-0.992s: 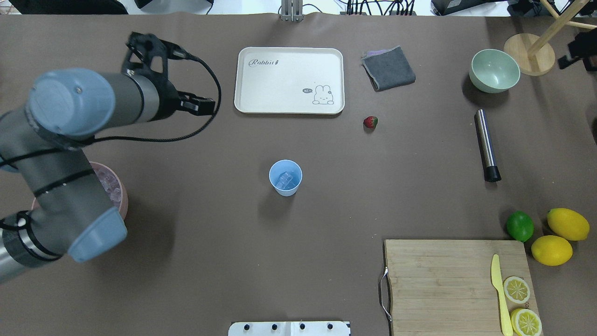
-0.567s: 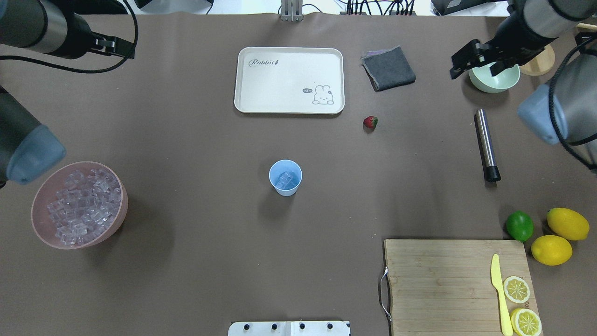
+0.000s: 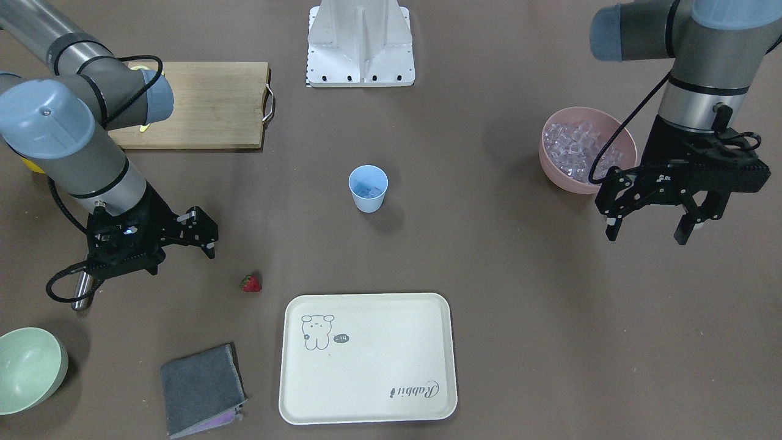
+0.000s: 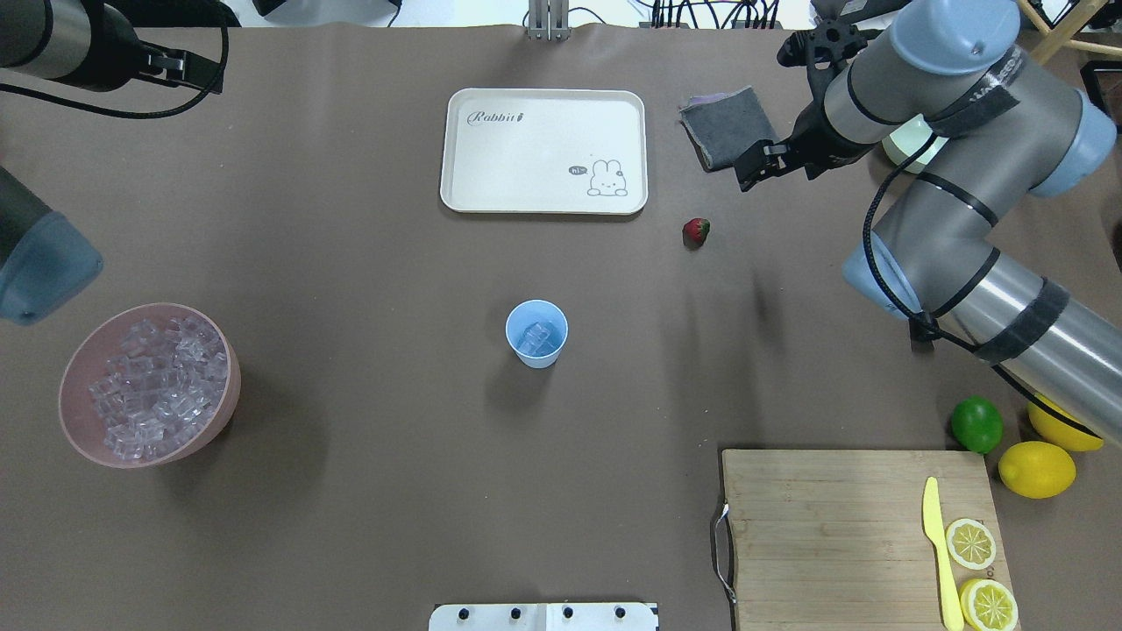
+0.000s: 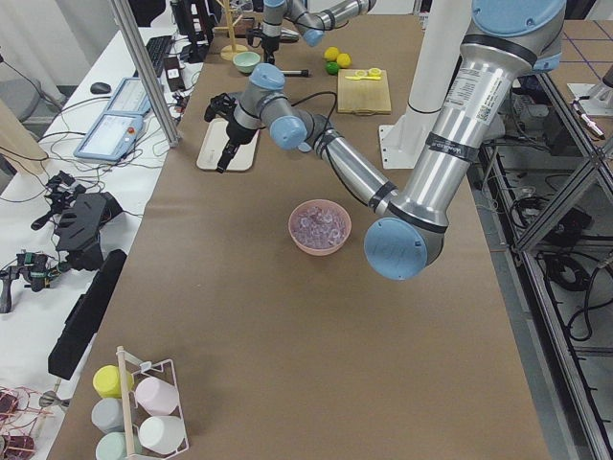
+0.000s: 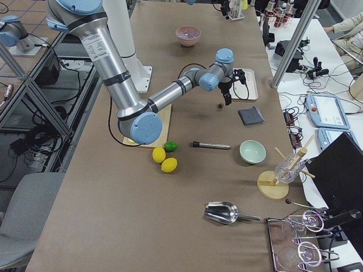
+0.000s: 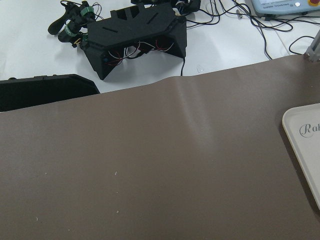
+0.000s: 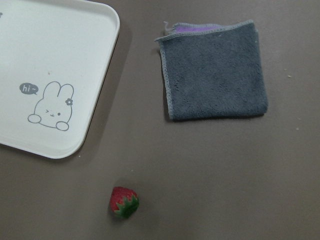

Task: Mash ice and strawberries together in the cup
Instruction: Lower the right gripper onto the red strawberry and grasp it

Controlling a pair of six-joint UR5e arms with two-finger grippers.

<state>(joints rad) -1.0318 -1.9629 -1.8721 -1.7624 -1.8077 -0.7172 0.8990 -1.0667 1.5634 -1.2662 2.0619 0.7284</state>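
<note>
The light-blue cup (image 4: pixel 536 333) stands mid-table with a few ice cubes (image 4: pixel 535 338) inside; it also shows in the front view (image 3: pixel 368 188). More ice fills the pink bowl (image 4: pixel 145 383) at the near left. The strawberry (image 4: pixel 696 230) lies on the table, right of the tray, and shows low in the right wrist view (image 8: pixel 124 202). My right gripper (image 4: pixel 778 171) is open and empty above the table beside the grey cloth, a little beyond and to the right of the strawberry (image 3: pixel 250 283). My left gripper (image 3: pixel 650 231) is open and empty, raised over the far left of the table.
A white tray (image 4: pixel 543 151) and a grey cloth (image 4: pixel 723 131) lie at the back. A steel muddler (image 6: pixel 211 145) and a pale green bowl (image 3: pixel 30 370) sit under my right arm. A cutting board (image 4: pixel 859 535) with lemon slices and a knife, a lime (image 4: pixel 976 424) and lemons (image 4: pixel 1037 469) are near right.
My left arm has swung off the pink bowl toward the far left corner. My right arm has come in from the right edge to above the cloth, closer to the strawberry.
</note>
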